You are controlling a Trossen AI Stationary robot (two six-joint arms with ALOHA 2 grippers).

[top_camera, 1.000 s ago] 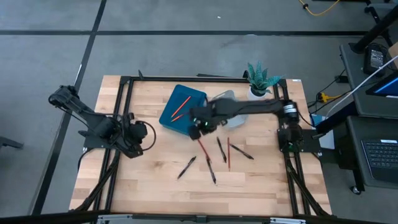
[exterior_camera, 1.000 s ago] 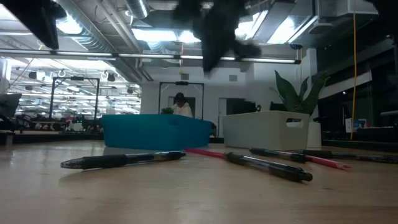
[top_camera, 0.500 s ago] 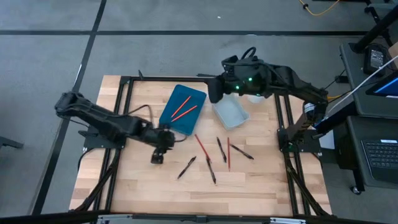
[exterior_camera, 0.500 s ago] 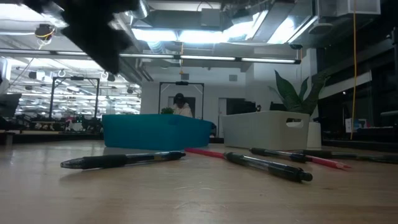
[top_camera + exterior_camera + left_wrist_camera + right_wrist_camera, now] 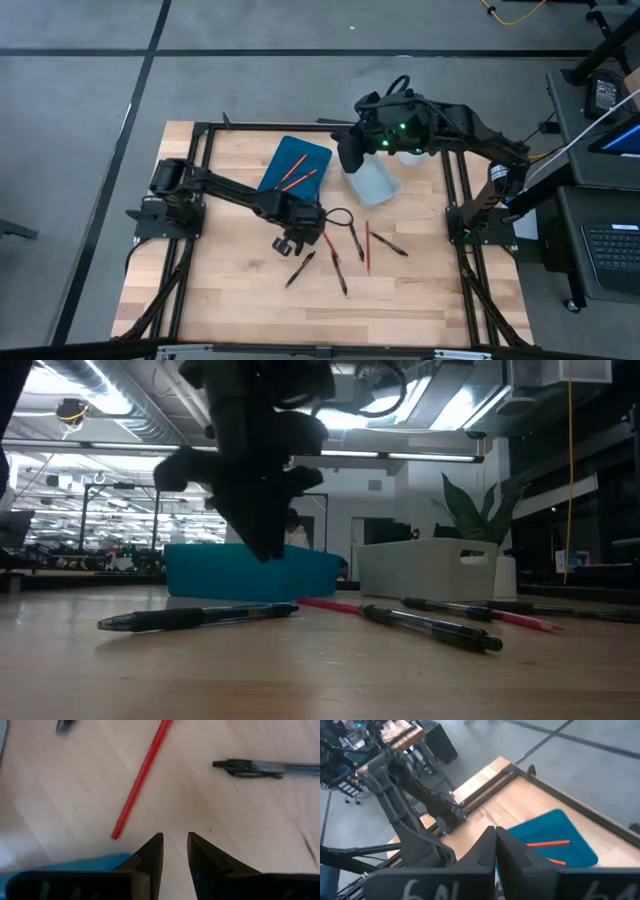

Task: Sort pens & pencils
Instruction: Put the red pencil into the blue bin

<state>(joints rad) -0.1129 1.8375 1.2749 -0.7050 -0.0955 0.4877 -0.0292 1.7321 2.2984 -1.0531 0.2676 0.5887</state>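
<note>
Several black pens lie on the table: [image 5: 300, 268], [image 5: 338, 272], [image 5: 355, 240], [image 5: 390, 243]. Two red pencils [image 5: 322, 232] [image 5: 367, 247] lie among them. Two more pencils [image 5: 296, 176] lie in the blue tray [image 5: 285, 190]. My left gripper [image 5: 290, 243] hangs just above the table near the tray's near edge, its fingers a little apart and empty [image 5: 175, 840]. A red pencil [image 5: 142, 775] and a pen [image 5: 260, 768] lie ahead of it. My right gripper [image 5: 350, 155] is shut and empty [image 5: 495, 832], raised at the far side by the white tray [image 5: 372, 185].
A potted plant [image 5: 420, 125] stands at the far right behind the white tray. A black frame [image 5: 200, 150] runs along the table's left, far and right sides. In the low view the left gripper [image 5: 262, 510] hangs in front of the blue tray [image 5: 200, 572].
My left gripper has swung from its place at the table's left toward the right, to the pens and pencils near the blue tray. My right gripper has risen from the blue tray's near right corner and gone toward the far edge, over the white tray.
</note>
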